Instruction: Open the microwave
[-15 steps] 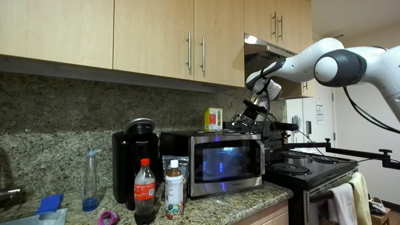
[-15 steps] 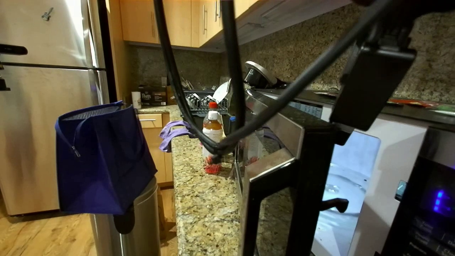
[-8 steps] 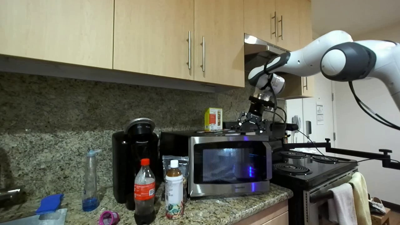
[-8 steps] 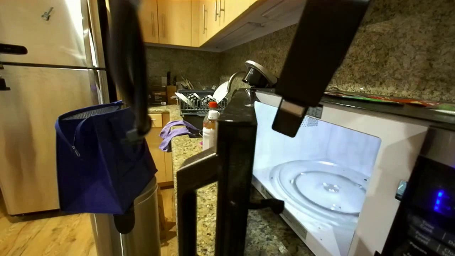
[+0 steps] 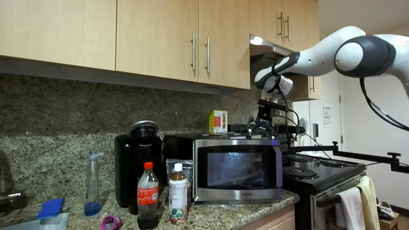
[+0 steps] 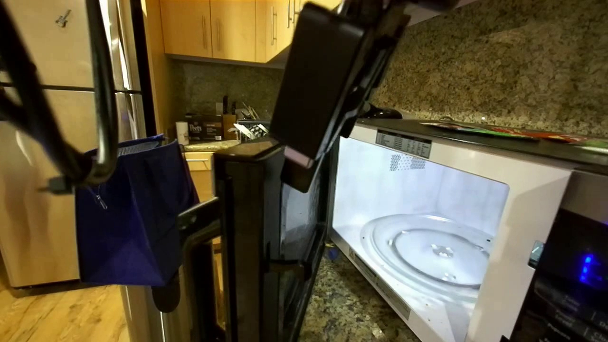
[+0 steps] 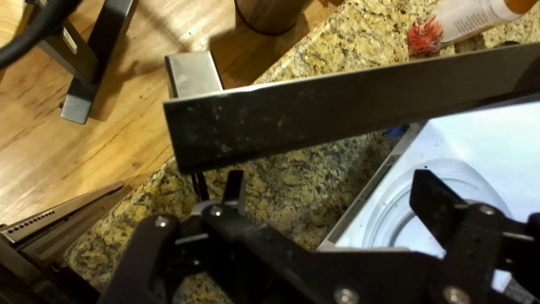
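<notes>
The silver microwave (image 5: 235, 195) stands on the counter with its door (image 6: 247, 213) swung well open. Its lit cavity and glass turntable (image 6: 434, 249) show in an exterior view. The door's top edge (image 7: 337, 114) and handle (image 7: 194, 71) cross the wrist view; the handle also shows in an exterior view (image 5: 277, 166). My gripper (image 7: 333, 196) is open with nothing between its fingers. It is on the inner side of the door, one finger near the door's free edge and one over the turntable. In an exterior view the gripper (image 5: 263, 129) is partly behind the door's top; contact cannot be told.
A cola bottle (image 5: 148, 195), a white bottle (image 5: 178, 199) and a black coffee maker (image 5: 137, 169) stand by the hinge side. A yellow box (image 5: 218, 122) is above the microwave. Cabinets (image 5: 159, 38) hang overhead. The black stove (image 5: 322, 174) adjoins the counter. A blue bag (image 6: 137, 223) stands beyond the door.
The door has swung much wider, away from the cavity, uncovering the turntable. My gripper has moved with it on its inner side, and the arm has shifted along.
</notes>
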{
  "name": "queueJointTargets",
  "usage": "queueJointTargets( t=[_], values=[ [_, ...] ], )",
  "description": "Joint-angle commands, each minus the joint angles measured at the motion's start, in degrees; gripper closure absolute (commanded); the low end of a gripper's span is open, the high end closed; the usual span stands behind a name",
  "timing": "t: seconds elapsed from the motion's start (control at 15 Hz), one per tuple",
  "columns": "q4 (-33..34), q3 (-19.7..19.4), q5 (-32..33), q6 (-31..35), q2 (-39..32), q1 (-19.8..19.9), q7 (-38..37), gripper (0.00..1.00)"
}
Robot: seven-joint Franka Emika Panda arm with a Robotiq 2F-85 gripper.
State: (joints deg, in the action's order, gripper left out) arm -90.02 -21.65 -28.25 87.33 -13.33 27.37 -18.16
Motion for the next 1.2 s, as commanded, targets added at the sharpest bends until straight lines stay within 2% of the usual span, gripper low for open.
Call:
queueJointTargets(
  t=[0.0, 0.4, 0.6, 0.93, 1.13],
  values=[
    [-6.14, 0.04, 1.4, -0.41, 3.56, -0.92, 2.92, 0.0],
    [-14.65, -0.33, 4.12, 1.97, 7.54, -2.45, 5.15, 0.0],
    [-16.98, -0.54, 3.54, 3.59, 9.01, -2.59, 5.19, 0.0],
    [-17.6, -0.21, 1.1, 17.03, 12.26, -3.34, 5.55, 0.0],
    [-15.79, -0.06, 4.11, 21.15, 13.82, -4.14, 5.54, 0.0]
  ],
)
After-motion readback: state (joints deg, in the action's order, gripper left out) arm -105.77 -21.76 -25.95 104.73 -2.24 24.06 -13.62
